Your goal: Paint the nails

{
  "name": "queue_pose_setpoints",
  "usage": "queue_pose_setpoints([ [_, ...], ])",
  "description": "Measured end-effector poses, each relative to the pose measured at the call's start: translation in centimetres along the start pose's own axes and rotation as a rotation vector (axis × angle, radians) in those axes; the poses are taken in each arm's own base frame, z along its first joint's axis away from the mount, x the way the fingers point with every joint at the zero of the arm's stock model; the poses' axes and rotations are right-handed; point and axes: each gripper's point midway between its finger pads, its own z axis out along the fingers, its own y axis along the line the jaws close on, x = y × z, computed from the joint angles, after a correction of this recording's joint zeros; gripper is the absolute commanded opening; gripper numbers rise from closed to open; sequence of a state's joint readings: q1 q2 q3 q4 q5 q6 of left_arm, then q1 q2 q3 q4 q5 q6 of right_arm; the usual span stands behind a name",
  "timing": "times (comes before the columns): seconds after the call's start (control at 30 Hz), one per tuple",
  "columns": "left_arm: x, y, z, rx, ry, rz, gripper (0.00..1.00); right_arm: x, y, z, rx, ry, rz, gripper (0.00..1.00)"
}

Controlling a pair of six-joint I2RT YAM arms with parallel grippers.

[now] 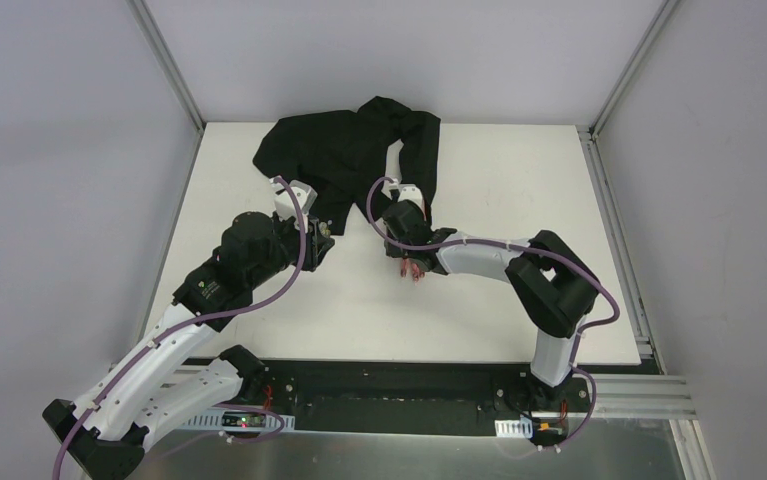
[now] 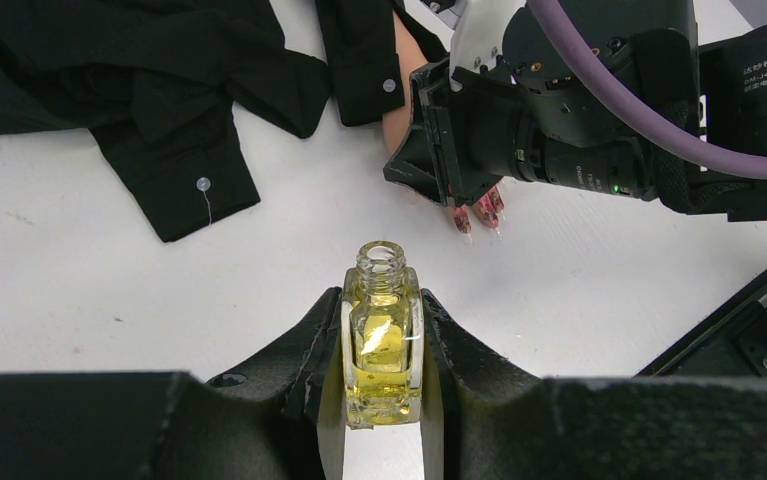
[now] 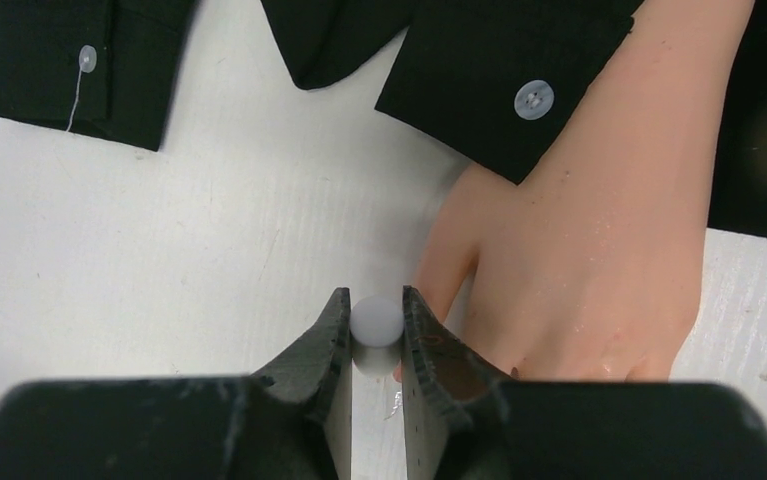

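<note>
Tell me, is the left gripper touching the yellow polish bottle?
Touching. The left wrist view shows the left gripper pressed against both sides of the bottle.

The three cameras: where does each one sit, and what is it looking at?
Top external: sits high behind the arms, looks down at the white table; both arms show whole.
Left wrist: rides the left arm, looks out past the left pincer gripping the open yellow bottle; the right arm shows beyond.
Right wrist: rides the right arm, looks down past the right pincer gripping a white round piece, beside the mannequin hand.
Shared: both wrist views show that hand and the black shirt; the left one also shows its dark nails.
</note>
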State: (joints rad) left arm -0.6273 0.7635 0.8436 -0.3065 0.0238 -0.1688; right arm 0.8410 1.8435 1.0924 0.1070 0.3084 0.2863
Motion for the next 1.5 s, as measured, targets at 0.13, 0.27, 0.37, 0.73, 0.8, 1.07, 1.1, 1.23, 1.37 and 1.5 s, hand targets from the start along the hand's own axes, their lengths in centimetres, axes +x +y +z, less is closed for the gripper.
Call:
queue_pose_setpoints([
  [0.13, 0.0, 0.0, 0.0, 0.000, 0.000, 0.000, 0.00, 0.0, -0.1, -0.2, 0.009, -0.002, -0.012, 0.00],
  [0.27, 0.0, 0.0, 0.0, 0.000, 0.000, 0.000, 0.00, 0.0, -0.2, -0.3, 0.017, -0.003, -0.020, 0.00],
  [0.37, 0.0, 0.0, 0.0, 0.000, 0.000, 0.000, 0.00, 0.0, -0.2, -0.3, 0.019, -0.004, -0.023, 0.00],
  [0.73, 0.0, 0.0, 0.0, 0.001, 0.001, 0.000, 0.00, 0.1, -0.2, -0.4, 0.026, -0.005, -0.033, 0.00],
  [0.8, 0.0, 0.0, 0.0, 0.001, 0.001, 0.000, 0.00, 0.2, -0.2, -0.6, 0.028, -0.004, -0.035, 0.00],
  [1.07, 0.0, 0.0, 0.0, 0.001, 0.001, 0.000, 0.00, 0.3, -0.3, -1.0, 0.034, 0.003, -0.042, 0.00],
  [1.1, 0.0, 0.0, 0.0, 0.001, 0.001, 0.000, 0.00, 0.3, -0.3, -1.0, 0.034, 0.004, -0.043, 0.00],
  [1.23, 0.0, 0.0, 0.0, 0.001, 0.001, 0.000, 0.00, 0.3, -0.2, -1.2, 0.032, 0.005, -0.045, 0.00],
  [1.37, 0.0, 0.0, 0.0, 0.001, 0.001, 0.000, 0.00, 0.3, -0.1, -1.3, 0.030, 0.006, -0.047, 0.00],
  [1.5, 0.0, 0.0, 0.0, 0.001, 0.001, 0.000, 0.00, 0.3, 0.0, -1.3, 0.028, 0.005, -0.049, 0.00],
])
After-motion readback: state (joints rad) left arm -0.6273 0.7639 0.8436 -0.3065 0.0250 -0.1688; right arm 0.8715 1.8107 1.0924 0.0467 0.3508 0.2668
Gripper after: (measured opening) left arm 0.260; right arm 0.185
